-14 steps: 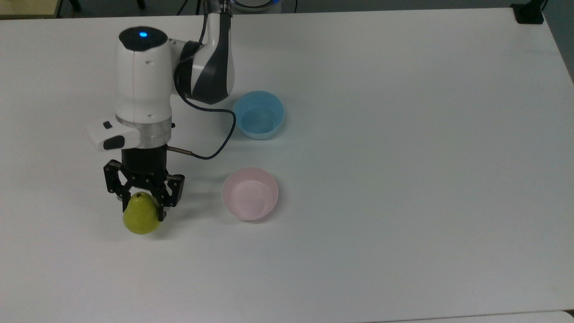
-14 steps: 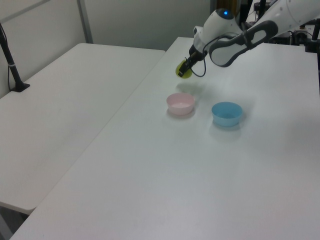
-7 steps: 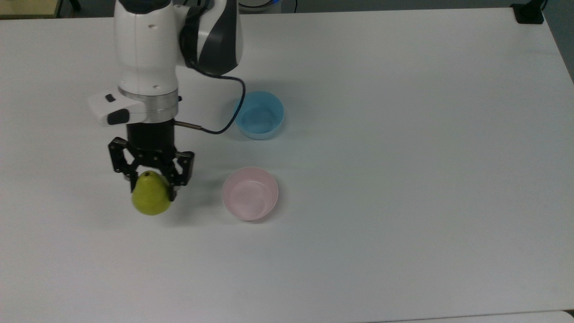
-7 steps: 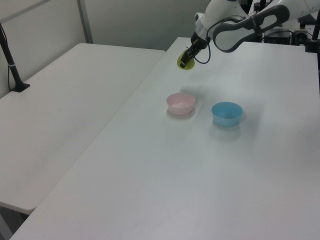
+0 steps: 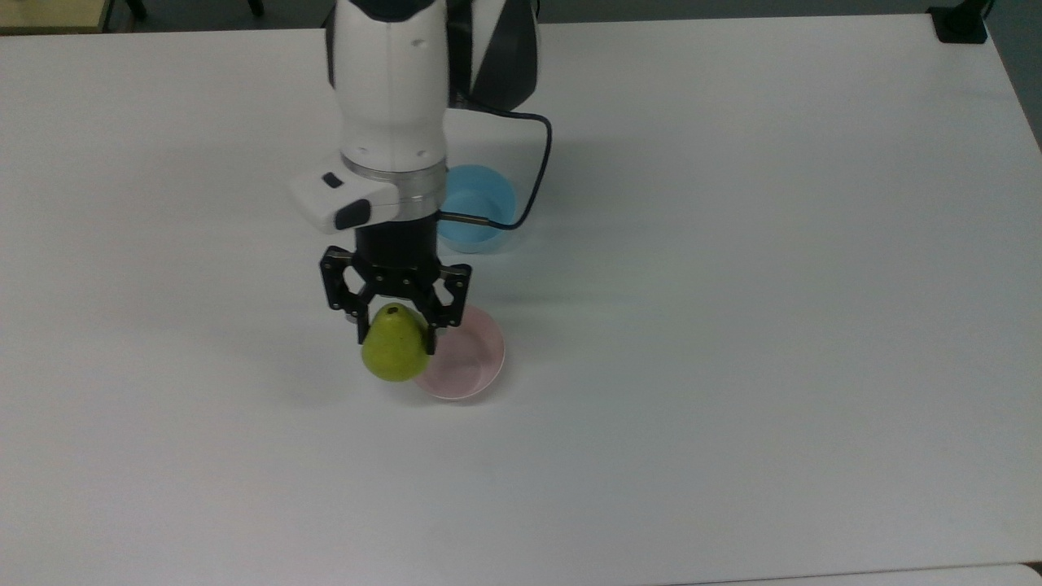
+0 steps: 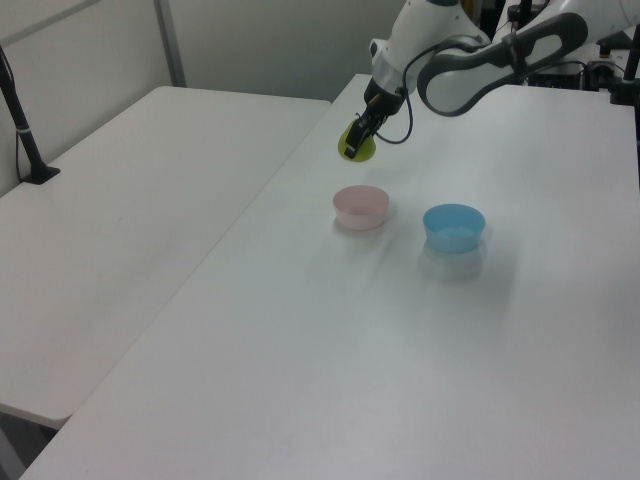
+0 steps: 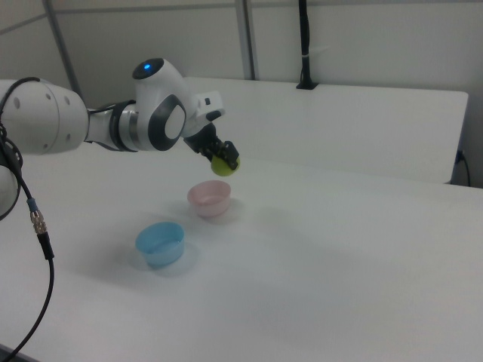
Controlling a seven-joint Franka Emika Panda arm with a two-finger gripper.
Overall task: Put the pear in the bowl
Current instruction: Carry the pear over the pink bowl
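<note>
Top view, gripper: the black two-finger gripper sits just left of frame centre, pointing toward the bottom edge, its jaws clamped on the narrow top of the pear.
Top view, pear: the yellow-green pear hangs with its dark stem spot up between the fingers; its rounded end covers the left rim of the pink bowl as seen from above.
Top view, pink bowl: the pale pink bowl stands on the white table just right of the pear, lower centre of the frame.
Top view, blue bowl: the light blue bowl lies above the pink one, partly hidden by the arm's white wrist, with a dark cable looping over it.
Top view, writing: no brand, label or lettering can be read.

Left view, gripper and pear: in the upper middle of the frame, the gripper holds the pear in the air, above and a little behind the pink bowl.
Left view, bowls: the blue bowl stands just to the pink bowl's right, apart from it.

Right view, gripper and pear: left of centre, the gripper carries the pear clear of the table, above the pink bowl.
Right view, blue bowl: the blue bowl is lower left of the pink one.
Right view, arm: a blue light glows on the joint.
</note>
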